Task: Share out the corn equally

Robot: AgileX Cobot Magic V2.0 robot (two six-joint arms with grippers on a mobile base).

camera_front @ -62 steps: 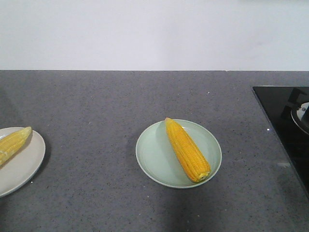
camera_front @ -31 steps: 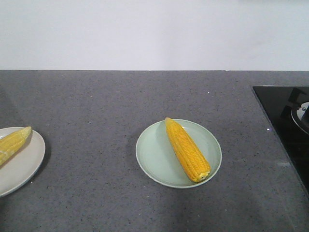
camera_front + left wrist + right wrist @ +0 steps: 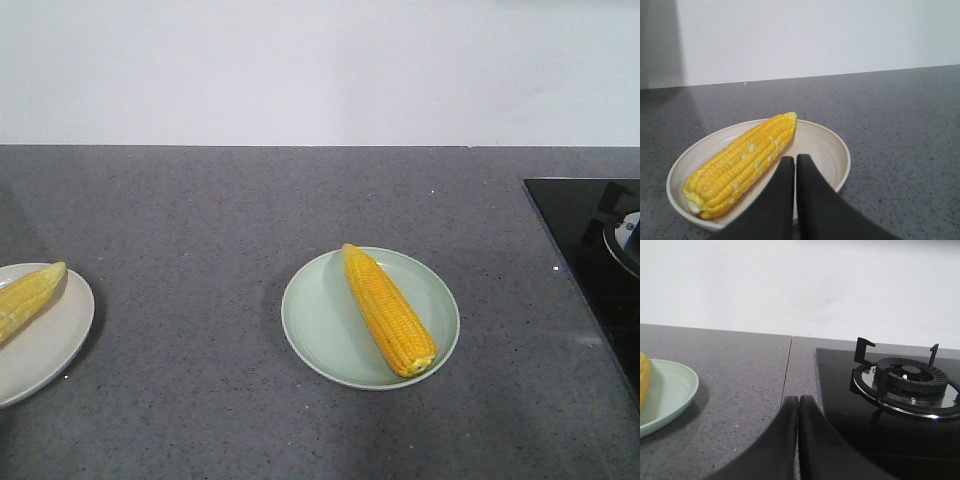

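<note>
- The setting was a dark grey speckled stone countertop (image 3: pixel 200 200) against a plain white wall (image 3: pixel 320 70), with a glossy black glass hob (image 3: pixel 590 250) at the right edge of the front view.
- A pale green plate (image 3: pixel 315 325) sat at centre frame, round and shallow with a smooth glazed finish. One corn cob (image 3: pixel 388 310) lay diagonally across it, deep yellow, rows of kernels regular, narrow tip toward the wall.
- A cream plate (image 3: pixel 50 340) sat at the lower left edge, partly cut off. A second, paler corn cob (image 3: pixel 28 297) rested on it; the wrist view showed it whole, tapered tip pointing away, blunt end at the near rim.
- The left gripper (image 3: pixel 796 162) showed in the lower centre of its wrist view, black smooth fingers pressed together and holding nothing, just in front of the cream plate (image 3: pixel 835 145) and beside the cob (image 3: pixel 740 165).
- The right gripper (image 3: pixel 798 402) likewise had its fingers closed and empty, low over the counter between the green plate (image 3: pixel 675 390) at left and the burner grate (image 3: pixel 905 377) at right.
- Judgement: each visible plate carried one cob, so the distribution appeared complete or nearly so; no loose cob was seen.
- Judgement: if further cobs remained out of view, the next move would call for opening a gripper and grasping across the cob's mid-length, as the rounded, ridged surface may roll.
</note>
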